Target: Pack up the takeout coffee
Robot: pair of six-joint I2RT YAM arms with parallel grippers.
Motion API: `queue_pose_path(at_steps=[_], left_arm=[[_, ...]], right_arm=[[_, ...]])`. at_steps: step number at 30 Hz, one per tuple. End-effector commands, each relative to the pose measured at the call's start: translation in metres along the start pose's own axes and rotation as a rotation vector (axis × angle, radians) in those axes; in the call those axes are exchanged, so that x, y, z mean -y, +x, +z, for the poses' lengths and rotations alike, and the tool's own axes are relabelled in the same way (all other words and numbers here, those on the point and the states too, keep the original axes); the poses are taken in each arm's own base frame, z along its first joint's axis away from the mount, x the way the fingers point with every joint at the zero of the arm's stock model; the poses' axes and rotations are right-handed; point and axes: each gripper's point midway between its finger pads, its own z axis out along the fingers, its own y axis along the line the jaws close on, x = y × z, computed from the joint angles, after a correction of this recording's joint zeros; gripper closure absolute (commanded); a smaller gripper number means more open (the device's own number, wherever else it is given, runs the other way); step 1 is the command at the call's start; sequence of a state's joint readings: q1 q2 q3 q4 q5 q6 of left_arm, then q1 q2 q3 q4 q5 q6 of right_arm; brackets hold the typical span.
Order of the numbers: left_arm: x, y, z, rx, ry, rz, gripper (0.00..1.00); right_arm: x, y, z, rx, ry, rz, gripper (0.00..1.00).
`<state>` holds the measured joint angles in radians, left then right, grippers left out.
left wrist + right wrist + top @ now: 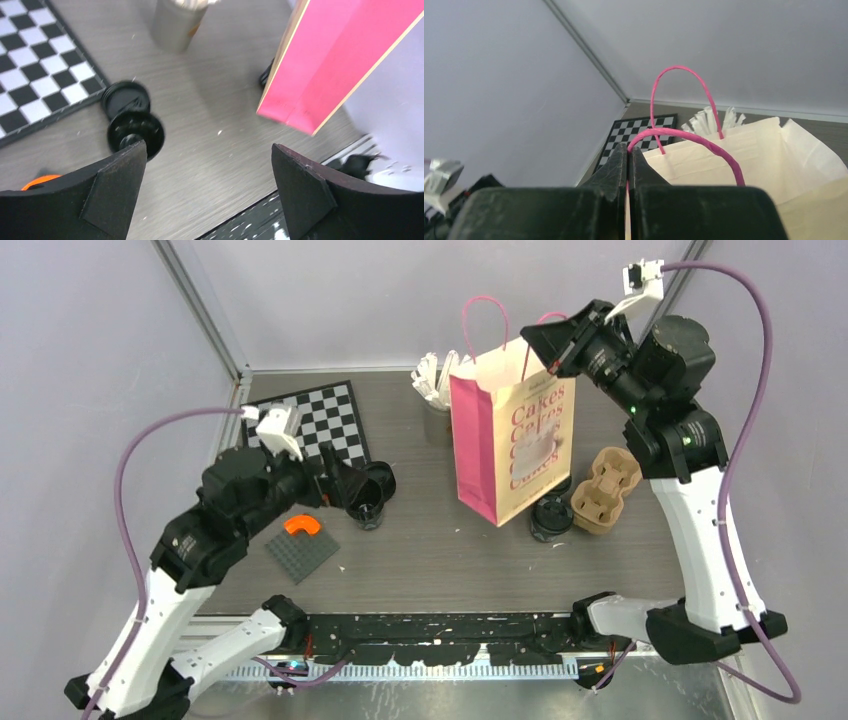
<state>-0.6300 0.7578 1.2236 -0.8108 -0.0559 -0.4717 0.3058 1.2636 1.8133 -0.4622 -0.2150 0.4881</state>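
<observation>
Right, your left hand is spread wide, well above the surface, with one coffee cup right at the tip of one finger. Your right hand is up high, pinched tight on a handle of the pink paper bag. The second coffee cup stands well below that hand, at the bag's foot, beside the pulp carrier.
</observation>
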Motion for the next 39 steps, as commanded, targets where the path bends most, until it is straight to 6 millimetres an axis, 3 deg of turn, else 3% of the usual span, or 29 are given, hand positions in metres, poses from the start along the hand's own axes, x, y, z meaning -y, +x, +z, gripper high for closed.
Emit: queue_pose_path(at_steps=[1,8,12,18,23,27,29,31,34,39], left_arm=[[0.038,-0.06,0.005,0.105,0.1,-0.065,0.04],[0.068,-0.11,0.011,0.157,0.166,-0.03,0.01],[0.068,-0.119,0.017,0.142,0.144,-0.017,0.01],[0.047,-0.096,0.037,0.07,0.076,-0.044,0.01],[0.031,-0.079,0.056,0.016,0.075,-0.083,0.02],[0.002,-0.091,0.07,-0.002,0.06,-0.176,0.06],[-0.006,-0.088,0.08,-0.044,0.087,-0.222,0.1],[-0.004,-0.075,0.091,-0.094,0.148,-0.259,0.14],[0.017,-0.058,0.102,-0.132,0.341,-0.307,0.19],[0.017,-0.042,0.099,-0.136,0.371,-0.299,0.2]], right_arm=[[-0.034,0.016,-0.025,-0.072,-0.155,0.028,1.0],[-0.049,0.052,-0.034,-0.191,-0.261,0.062,1.0],[-0.06,0.08,-0.031,-0.25,-0.353,0.063,1.0],[-0.075,0.106,-0.021,-0.294,-0.41,0.07,1.0],[-0.076,0.123,-0.023,-0.323,-0.437,0.064,1.0],[-0.069,0.142,-0.021,-0.342,-0.444,0.075,1.0],[-0.063,0.164,-0.02,-0.377,-0.46,0.106,0.99],[-0.052,0.185,-0.019,-0.413,-0.44,0.123,1.0],[-0.038,0.205,-0.022,-0.448,-0.402,0.111,0.98],[-0.018,0.216,-0.03,-0.467,-0.306,0.085,0.8]])
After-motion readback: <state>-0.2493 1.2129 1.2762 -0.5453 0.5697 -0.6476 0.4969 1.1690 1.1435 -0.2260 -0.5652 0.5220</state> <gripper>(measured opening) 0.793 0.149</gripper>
